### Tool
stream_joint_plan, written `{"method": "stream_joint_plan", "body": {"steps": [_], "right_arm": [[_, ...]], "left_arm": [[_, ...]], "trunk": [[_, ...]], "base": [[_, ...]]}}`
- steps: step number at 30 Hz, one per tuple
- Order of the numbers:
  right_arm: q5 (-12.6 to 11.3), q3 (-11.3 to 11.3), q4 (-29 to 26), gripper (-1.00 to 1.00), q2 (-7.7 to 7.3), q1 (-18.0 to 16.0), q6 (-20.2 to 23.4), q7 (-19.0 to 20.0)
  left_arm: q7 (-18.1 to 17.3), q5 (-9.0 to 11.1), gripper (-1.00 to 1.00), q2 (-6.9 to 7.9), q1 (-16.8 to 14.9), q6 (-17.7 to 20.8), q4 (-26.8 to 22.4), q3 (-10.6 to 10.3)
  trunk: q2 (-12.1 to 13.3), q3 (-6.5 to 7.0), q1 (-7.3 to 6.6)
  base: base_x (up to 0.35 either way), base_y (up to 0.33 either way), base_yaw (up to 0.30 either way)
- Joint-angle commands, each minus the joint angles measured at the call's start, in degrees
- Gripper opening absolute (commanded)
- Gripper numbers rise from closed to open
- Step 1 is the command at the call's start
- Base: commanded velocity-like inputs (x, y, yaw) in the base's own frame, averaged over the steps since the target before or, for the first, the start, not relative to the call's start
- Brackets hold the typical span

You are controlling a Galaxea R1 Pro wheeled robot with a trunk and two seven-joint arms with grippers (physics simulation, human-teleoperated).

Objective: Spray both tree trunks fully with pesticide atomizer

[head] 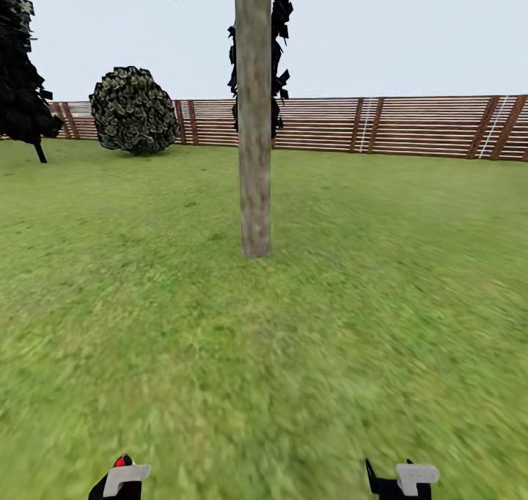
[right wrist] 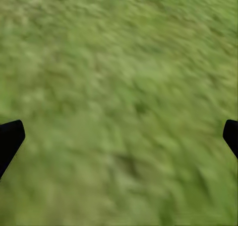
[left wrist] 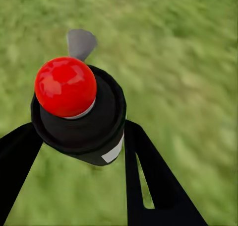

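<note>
Ahead on the lawn [head: 147, 302] stands a tree trunk [head: 254, 119]; our left gripper [left wrist: 82, 136] clamps the atomizer [left wrist: 79, 112], right gripper [right wrist: 119, 136] spread empty—next, closer, then spray.

black jaws, slotted black fingers [left wrist: 148, 186]

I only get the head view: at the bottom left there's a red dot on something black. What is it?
Observer: A spray bottle with a red tip, clamped between the left gripper fingers.
Operator: And the other hand, is it carrying anything?
Observer: No. The right gripper is open, with grass between its fingertips.
Operator: Is the bottle tipped over?
Observer: Its red tip points back toward the wrist camera.
</note>
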Motion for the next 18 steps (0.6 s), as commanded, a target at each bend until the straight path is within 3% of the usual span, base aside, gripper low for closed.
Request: {"method": "stream_joint_plan", "body": {"steps": [1, 18], "right_arm": [[0.01, 0.00, 0.04, 1.00, 0.00, 0.01, 0.00, 0.00], [0.02, 0.00, 0.06, 1.00, 0.09, 0.00, 0.00, 0.00]], "left_arm": [[0.00, 0.00, -1.00, 0.00, 0.00, 0.00, -0.01, 0.00], [0.00, 0.00, -1.00, 0.03, 0.00, 0.09, -0.01, 0.00]], "trunk": [[0.00, 0.00, 0.00], [0.00, 0.00, 0.00]], "base": [[0.339, 0.000, 0.000], [0.339, 0.000, 0.000]]}}
